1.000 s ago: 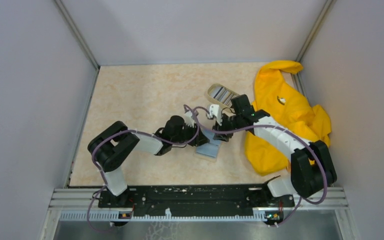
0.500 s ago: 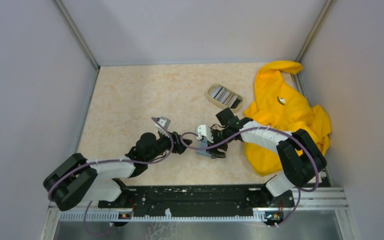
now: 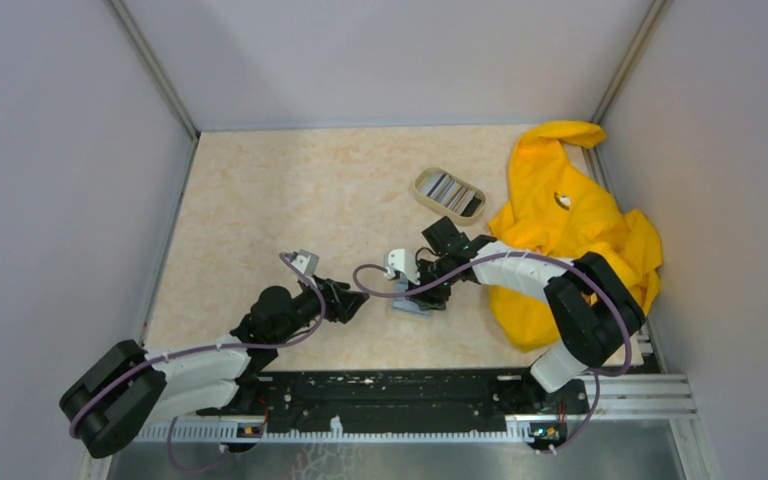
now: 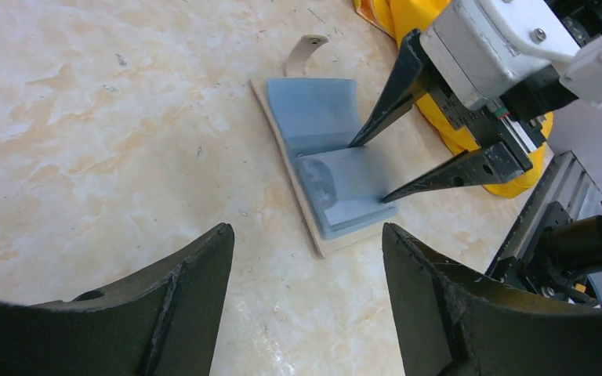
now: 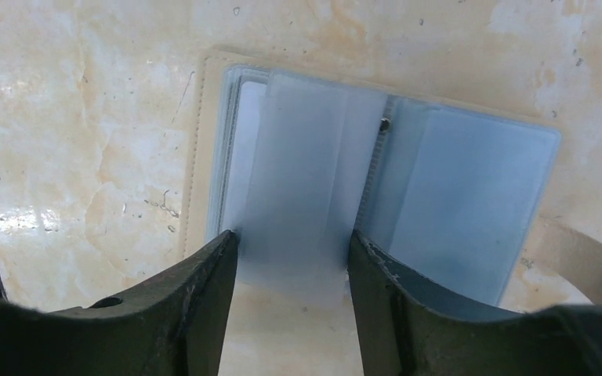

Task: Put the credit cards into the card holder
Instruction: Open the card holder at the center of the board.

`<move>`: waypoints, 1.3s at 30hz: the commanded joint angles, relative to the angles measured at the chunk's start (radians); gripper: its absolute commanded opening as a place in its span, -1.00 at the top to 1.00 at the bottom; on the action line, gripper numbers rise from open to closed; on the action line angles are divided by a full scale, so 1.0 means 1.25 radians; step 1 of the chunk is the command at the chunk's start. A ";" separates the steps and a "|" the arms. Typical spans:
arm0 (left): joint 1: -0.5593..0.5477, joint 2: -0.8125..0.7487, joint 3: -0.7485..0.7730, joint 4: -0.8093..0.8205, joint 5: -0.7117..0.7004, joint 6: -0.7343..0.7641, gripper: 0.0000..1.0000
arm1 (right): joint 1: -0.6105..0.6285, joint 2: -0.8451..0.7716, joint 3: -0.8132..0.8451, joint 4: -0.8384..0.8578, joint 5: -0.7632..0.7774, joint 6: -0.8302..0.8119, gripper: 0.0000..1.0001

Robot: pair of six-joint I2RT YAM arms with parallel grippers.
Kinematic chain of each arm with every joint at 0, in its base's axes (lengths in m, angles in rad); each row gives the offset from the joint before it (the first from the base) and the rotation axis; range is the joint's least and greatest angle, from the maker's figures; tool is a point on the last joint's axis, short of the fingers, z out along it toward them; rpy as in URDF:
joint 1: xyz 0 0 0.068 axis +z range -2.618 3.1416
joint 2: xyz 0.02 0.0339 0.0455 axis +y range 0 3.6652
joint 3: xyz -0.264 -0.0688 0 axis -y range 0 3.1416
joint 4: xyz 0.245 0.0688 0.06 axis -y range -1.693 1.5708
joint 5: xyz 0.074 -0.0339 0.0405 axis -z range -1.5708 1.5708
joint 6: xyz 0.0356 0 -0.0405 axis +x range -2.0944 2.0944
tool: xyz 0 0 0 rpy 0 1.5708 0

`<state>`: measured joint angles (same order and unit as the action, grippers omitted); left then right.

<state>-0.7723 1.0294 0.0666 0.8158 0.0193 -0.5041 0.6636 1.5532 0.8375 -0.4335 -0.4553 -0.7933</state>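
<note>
Left arm has pulled back toward its base. A second ago it was in beside the right arm at the card holder [image 4: 313,117]; now the left gripper [image 4: 306,235] sits short of it, jaws wide apart and holding nothing, with the holder just ahead of its tips.

Right gripper [image 4: 370,174] has come down onto the holder. Its jaws are apart, tips planted on the light blue inside with one clear sleeve leaf [image 5: 306,180] raised between them. You cannot tell whether the leaf is squeezed or only bracketed. The holder lies open flat on the table [image 3: 260,200] directly under this gripper, strap [image 4: 304,48] trailing off the far edge.

The credit cards [image 3: 450,192] are untouched: stacked on edge in the oval dish [image 3: 422,188], beyond the right gripper and well clear of the left. None is in the holder.

Read it this way: opening is done and the right arm alone keeps it open. Your free left gripper is probably the one to fetch a card.
</note>
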 commanded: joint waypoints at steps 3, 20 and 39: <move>0.002 0.039 0.001 0.050 0.085 -0.017 -0.51 | 0.006 0.021 0.045 -0.004 -0.021 0.027 -0.05; -0.012 0.325 0.093 0.169 0.185 -0.136 -0.08 | -0.112 0.053 0.090 -0.002 -0.124 0.182 0.38; -0.013 0.526 0.277 0.117 0.257 -0.094 0.16 | -0.133 -0.130 0.017 0.121 0.009 0.161 -0.14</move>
<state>-0.7837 1.6772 0.3923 0.9611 0.3157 -0.6495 0.5026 1.4860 0.8635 -0.2764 -0.3218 -0.4957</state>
